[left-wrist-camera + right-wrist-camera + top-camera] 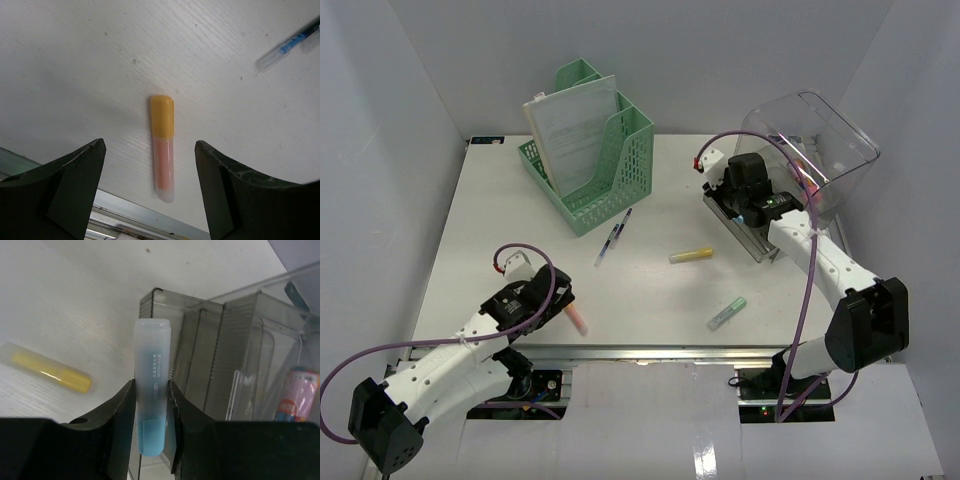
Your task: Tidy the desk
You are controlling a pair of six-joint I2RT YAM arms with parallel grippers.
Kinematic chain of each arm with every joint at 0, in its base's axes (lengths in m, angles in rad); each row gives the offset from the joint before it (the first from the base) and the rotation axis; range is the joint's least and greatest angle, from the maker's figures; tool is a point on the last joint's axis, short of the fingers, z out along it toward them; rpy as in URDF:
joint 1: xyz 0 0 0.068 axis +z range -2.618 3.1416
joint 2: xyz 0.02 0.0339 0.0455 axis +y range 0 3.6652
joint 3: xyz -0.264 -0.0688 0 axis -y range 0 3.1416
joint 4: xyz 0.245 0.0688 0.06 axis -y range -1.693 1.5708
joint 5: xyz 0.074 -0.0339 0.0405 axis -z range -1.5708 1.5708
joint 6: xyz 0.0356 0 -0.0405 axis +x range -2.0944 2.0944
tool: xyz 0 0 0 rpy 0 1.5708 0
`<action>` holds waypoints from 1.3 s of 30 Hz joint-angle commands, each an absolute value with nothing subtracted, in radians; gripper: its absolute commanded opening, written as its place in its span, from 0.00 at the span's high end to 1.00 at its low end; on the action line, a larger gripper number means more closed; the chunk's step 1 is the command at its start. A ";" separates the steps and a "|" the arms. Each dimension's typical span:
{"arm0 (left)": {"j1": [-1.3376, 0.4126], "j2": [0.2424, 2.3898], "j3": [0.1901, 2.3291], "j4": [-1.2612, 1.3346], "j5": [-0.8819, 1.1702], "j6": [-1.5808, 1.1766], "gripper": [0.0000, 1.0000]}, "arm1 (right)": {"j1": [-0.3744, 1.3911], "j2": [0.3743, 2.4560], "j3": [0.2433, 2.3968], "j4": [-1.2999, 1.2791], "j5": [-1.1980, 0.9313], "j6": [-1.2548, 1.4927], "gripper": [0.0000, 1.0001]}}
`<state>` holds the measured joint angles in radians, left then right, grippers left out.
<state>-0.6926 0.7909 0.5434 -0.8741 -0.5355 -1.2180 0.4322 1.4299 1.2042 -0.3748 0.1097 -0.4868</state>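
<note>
My wide-open, empty left gripper [150,145] straddles one orange-capped pink highlighter [163,150]; my right gripper [151,390] clamps one translucent blue highlighter [151,350].

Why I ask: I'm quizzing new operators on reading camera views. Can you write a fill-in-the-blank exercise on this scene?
1. The right gripper holds a highlighter whose colour is ____.
2. The left gripper hangs with its jaws ____ over the orange-capped highlighter.
3. The papers stand in a file holder whose colour is ____.

Missing words: blue; open; green.
</note>
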 commanded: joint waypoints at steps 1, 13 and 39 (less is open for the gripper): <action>-0.688 0.801 0.554 -0.864 -0.542 -1.231 0.17 | 0.406 1.443 1.168 -0.282 0.329 -0.415 0.89; -0.689 0.847 0.549 -0.845 -0.501 -1.206 0.17 | 0.356 1.416 1.192 -0.337 0.099 -0.387 0.33; -0.688 1.236 0.615 -0.672 -0.349 -1.145 0.37 | 0.258 1.188 0.999 -0.470 -0.786 -0.626 0.18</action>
